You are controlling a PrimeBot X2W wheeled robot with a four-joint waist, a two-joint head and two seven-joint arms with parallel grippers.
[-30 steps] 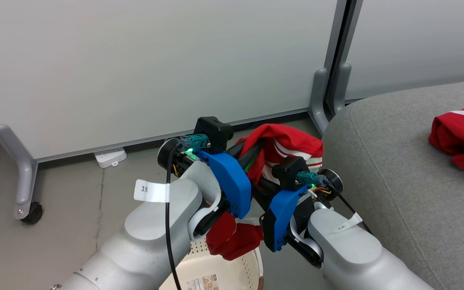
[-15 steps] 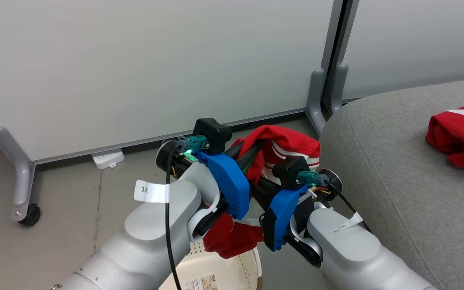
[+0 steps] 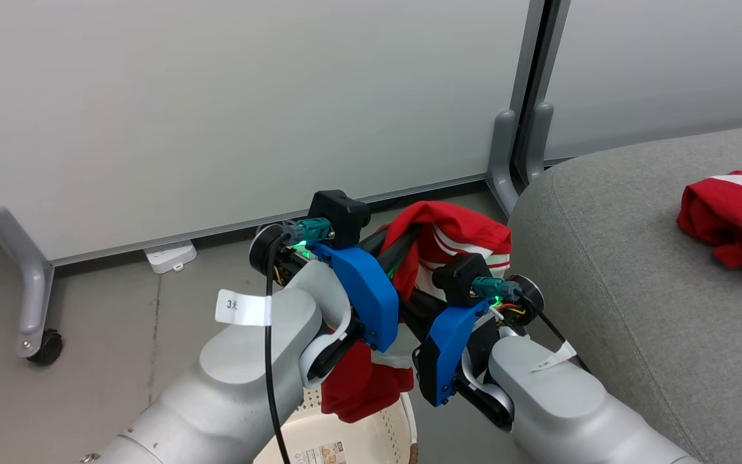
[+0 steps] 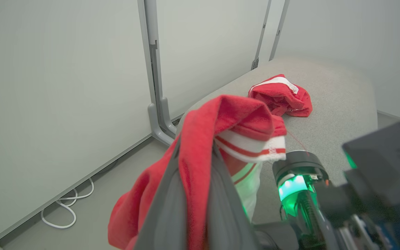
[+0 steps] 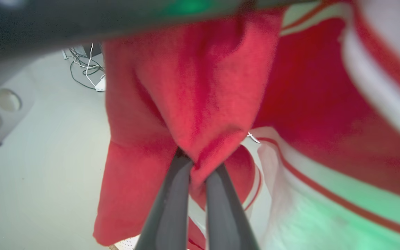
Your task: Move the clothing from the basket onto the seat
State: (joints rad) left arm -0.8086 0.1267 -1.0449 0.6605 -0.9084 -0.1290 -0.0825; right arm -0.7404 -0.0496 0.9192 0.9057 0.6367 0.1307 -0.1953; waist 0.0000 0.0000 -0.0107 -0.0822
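Both grippers hold one red cloth (image 3: 455, 232) up in the middle of the head view, above the basket (image 3: 380, 428) at the bottom edge. The left gripper (image 4: 194, 166) is nearly shut but starting to open, and the cloth hangs over its finger ends. The right gripper (image 5: 198, 165) is pinched tight on a fold of it. The low end of the cloth dangles just over the basket. A second red cloth (image 3: 732, 206) already lies on the grey seat (image 3: 603, 290) at the right side. This looks like the handover from the left gripper to the right. Next, I think the left gripper needs to let go and pull back, while the right one keeps hold of the cloth.
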